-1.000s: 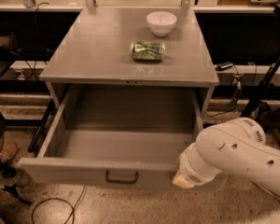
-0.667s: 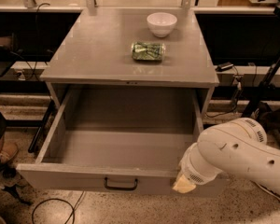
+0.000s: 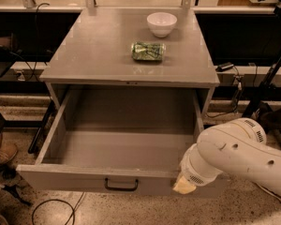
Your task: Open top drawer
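Note:
The top drawer (image 3: 84, 179) of the grey metal cabinet stands pulled far out toward the camera. Its plain grey inside is bare, and a small black bar handle (image 3: 121, 186) sits at the centre of its front panel. My white arm (image 3: 234, 156) reaches in from the lower right. The gripper (image 3: 185, 185) is at the right end of the drawer's front panel, mostly hidden behind the wrist, with only a pale tip showing against the front.
On the cabinet top (image 3: 84, 55) stand a white bowl (image 3: 161, 23) and a green can lying on its side (image 3: 148, 51). Cables (image 3: 51, 210) lie on the speckled floor at lower left. Black stands and shelving are behind and to the right.
The drawer has slid further out toward the camera, its front panel now lower in view. My arm has stayed in place.

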`<action>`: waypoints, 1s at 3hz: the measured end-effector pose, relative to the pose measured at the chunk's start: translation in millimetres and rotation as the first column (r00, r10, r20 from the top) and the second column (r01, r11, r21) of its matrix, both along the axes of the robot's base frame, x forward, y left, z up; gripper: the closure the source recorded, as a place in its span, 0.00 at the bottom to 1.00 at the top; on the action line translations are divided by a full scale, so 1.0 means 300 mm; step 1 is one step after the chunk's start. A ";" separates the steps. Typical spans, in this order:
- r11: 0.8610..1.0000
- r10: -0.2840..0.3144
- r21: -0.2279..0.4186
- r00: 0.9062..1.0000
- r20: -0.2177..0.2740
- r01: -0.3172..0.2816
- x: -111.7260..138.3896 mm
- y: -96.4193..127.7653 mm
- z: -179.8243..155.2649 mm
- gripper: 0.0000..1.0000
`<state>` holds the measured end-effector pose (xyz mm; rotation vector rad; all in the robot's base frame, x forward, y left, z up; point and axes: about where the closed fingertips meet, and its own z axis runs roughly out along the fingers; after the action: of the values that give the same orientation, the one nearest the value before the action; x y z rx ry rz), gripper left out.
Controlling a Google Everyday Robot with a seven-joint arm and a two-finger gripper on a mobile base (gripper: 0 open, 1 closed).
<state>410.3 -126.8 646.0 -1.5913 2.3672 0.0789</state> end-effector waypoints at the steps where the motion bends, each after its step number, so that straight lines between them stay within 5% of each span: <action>1: 1.000 0.001 -0.001 1.000 0.001 -0.001 -0.001 0.001 0.001 0.28; 2: 1.000 0.008 0.020 0.999 0.034 -0.009 0.007 -0.014 0.047 0.00; 3: 0.999 0.020 0.031 0.997 0.076 -0.023 0.011 -0.036 0.108 0.00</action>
<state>413.7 -137.7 678.3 -1.5767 2.2808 0.0601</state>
